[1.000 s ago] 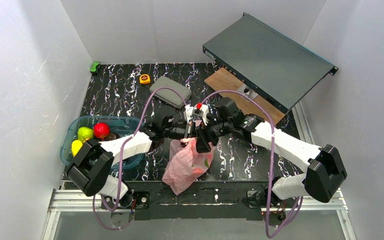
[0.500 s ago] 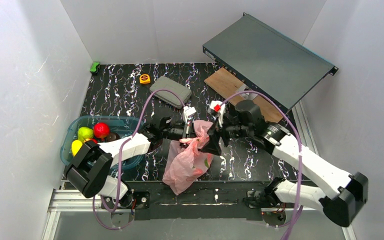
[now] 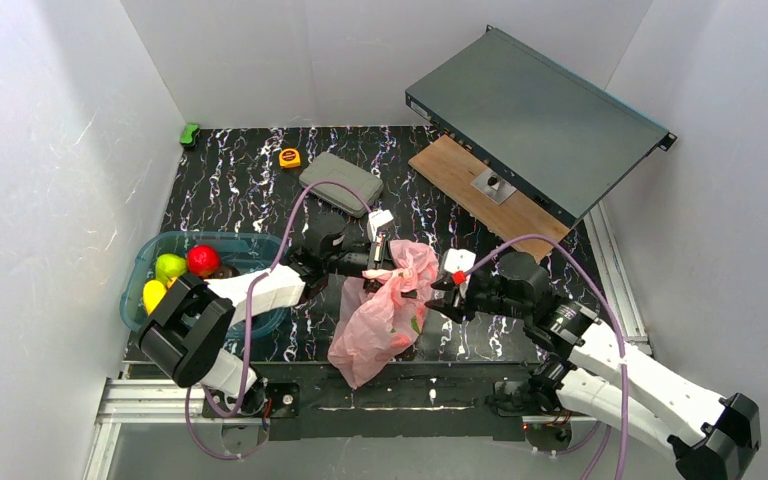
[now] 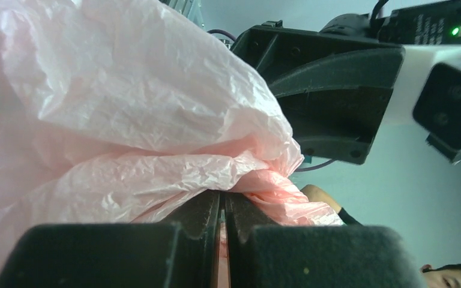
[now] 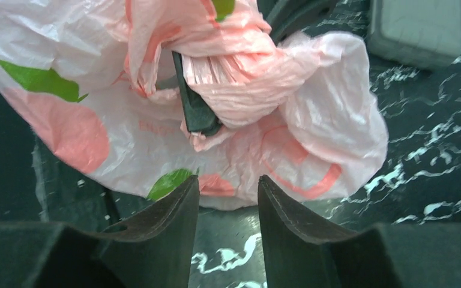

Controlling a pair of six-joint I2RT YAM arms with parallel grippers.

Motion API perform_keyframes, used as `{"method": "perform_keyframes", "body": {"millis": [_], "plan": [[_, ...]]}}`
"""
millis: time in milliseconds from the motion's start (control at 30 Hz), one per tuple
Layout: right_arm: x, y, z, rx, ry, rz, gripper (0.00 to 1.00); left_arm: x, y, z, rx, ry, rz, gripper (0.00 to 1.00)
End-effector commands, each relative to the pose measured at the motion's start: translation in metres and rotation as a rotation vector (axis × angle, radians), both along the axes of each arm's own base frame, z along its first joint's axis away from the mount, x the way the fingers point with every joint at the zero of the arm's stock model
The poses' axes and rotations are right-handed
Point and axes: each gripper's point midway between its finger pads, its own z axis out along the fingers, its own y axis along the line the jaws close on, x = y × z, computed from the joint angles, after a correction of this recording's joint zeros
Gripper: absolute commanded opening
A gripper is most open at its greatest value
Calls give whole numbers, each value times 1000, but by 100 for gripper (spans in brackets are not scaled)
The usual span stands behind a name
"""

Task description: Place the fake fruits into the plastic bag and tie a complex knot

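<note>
You are partway through. The plastic bag (image 3: pixel 385 315) slumps at the middle of the table's near edge with its top bunched up, but at least three fake fruits (image 3: pixel 201 260) sit in the teal tub (image 3: pixel 240 238) at the table's left edge, and no finished knot shows. You cannot tell what the bag holds through its printed film. Your left arm reaches low across from the left, its left gripper (image 4: pixel 222 204) shut, with the bag's top wrapped around its fingers. Your right arm stretches in from the near right corner, and the right gripper (image 5: pixel 228 186) faces the bag just short of it — jaws partly apart, nothing between them.
</note>
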Motion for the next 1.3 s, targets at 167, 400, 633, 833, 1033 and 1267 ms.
{"method": "perform_keyframes", "body": {"millis": [167, 400, 633, 833, 1033, 1267], "plan": [[11, 31, 48, 161, -351, 10, 54, 9, -5, 18, -41, 61, 42, 0], [5, 37, 39, 139, -354, 28, 52, 9, -4, 20, -47, 64, 48, 0], [11, 37, 28, 101, -310, -11, 50, 6, -2, 22, -58, 55, 44, 0], [15, 33, 24, 95, -317, -40, 25, 3, 0, 23, -60, 43, 38, 0], [13, 31, 28, 96, -331, -32, 1, 5, 1, 22, -42, 35, 42, 12], [5, 29, 25, 91, -339, 10, 1, 9, 5, 21, -38, 20, 60, 20]]}}
